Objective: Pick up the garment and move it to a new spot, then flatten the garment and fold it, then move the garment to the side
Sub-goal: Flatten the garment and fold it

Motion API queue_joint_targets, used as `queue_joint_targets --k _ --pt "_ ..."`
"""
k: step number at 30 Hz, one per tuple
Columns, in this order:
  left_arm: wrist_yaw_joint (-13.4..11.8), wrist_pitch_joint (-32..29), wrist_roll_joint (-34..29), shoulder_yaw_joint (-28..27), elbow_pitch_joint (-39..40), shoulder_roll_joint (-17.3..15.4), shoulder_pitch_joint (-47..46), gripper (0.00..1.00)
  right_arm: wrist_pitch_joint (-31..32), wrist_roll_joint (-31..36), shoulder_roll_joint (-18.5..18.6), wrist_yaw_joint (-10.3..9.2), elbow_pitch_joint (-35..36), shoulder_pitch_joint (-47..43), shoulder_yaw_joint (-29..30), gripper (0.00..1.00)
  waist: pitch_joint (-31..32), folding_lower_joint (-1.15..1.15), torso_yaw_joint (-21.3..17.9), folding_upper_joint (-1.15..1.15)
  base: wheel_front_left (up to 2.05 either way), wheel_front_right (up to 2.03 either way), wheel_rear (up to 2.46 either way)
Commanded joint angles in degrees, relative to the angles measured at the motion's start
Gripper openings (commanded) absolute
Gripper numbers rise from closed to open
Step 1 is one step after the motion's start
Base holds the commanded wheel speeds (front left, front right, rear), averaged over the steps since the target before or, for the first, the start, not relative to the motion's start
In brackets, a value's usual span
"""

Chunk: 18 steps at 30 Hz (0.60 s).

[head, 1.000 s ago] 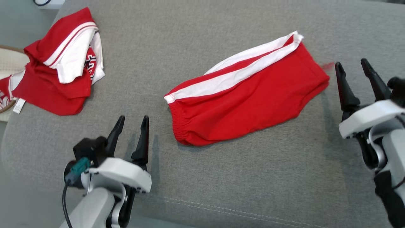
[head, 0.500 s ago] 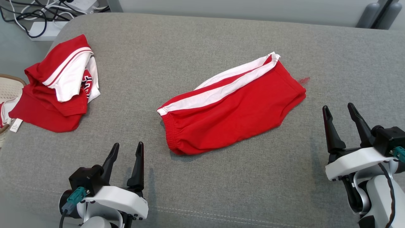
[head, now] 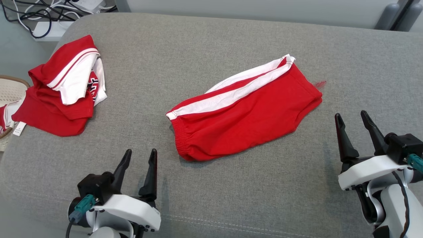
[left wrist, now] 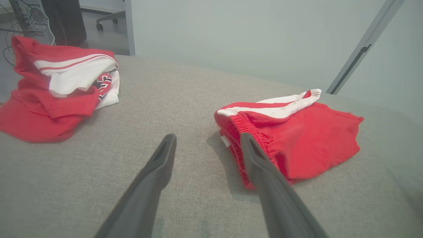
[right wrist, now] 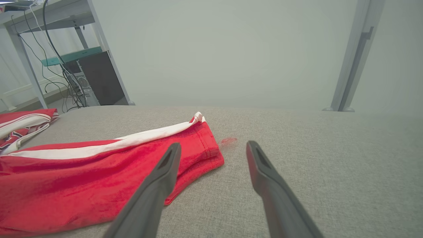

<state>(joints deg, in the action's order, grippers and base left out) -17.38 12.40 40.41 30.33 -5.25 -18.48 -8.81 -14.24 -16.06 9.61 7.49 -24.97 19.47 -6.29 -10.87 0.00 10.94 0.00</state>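
**A:** Where is the garment at this moment?

**B:** The garment [head: 244, 112], red shorts with a white stripe along one side, lies on the grey cushion [head: 198, 49], about in its middle, between my two arms. It lies flat and in a slant. The elastic waistband points to my left pincer [head: 141, 151], and the leg hem is farther from me, more to my right. The white stripe runs along the far edge.

**A:** And your pincers, do they hold something?

**B:** No. My left pincer is open and empty, the two fingers apart. It stands near the waistband but does not touch it; in the head view, grey cloth shows between them. My right pincer [head: 350, 114] is also open, with nothing between the fingers. It is beside the hem end, closer to me than the hem, and apart from the fabric.

**A:** What else is on the cushion?

**B:** A pile of clothes [head: 62, 89], red and white, sits at the far left corner, well apart from the garment. Its left part reaches over the cushion's edge at a pale basket [head: 8, 91]. A small red fluff [head: 320, 84] lies just beside the hem corner. On the floor behind the left corner I see cables [head: 19, 16] and a white power strip [head: 49, 33].
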Motion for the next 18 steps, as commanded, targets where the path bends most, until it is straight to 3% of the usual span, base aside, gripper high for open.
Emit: queue_joint_targets --k 1,9,18 --pt "0.3 0.2 0.3 -1.9 1.7 -0.6 -2.6 1.0 -0.6 0.1 0.7 0.0 1.1 1.2 -1.3 1.0 -0.2 0.0 0.2 0.0 0.0 0.0 0.0" --pt "5.6 -6.2 4.7 0.4 1.4 2.6 -10.3 1.0 4.1 -0.8 3.9 0.0 -1.6 8.3 -4.1 1.0 -2.7 0.0 0.8 0.0 0.0 0.0 0.0" --pt "9.7 -13.0 10.5 -0.3 -9.6 5.1 -19.0 1.0 12.9 -2.9 8.7 0.0 -9.8 21.7 -14.6 1.0 -7.1 0.0 1.2 0.0 0.0 0.0 0.0"
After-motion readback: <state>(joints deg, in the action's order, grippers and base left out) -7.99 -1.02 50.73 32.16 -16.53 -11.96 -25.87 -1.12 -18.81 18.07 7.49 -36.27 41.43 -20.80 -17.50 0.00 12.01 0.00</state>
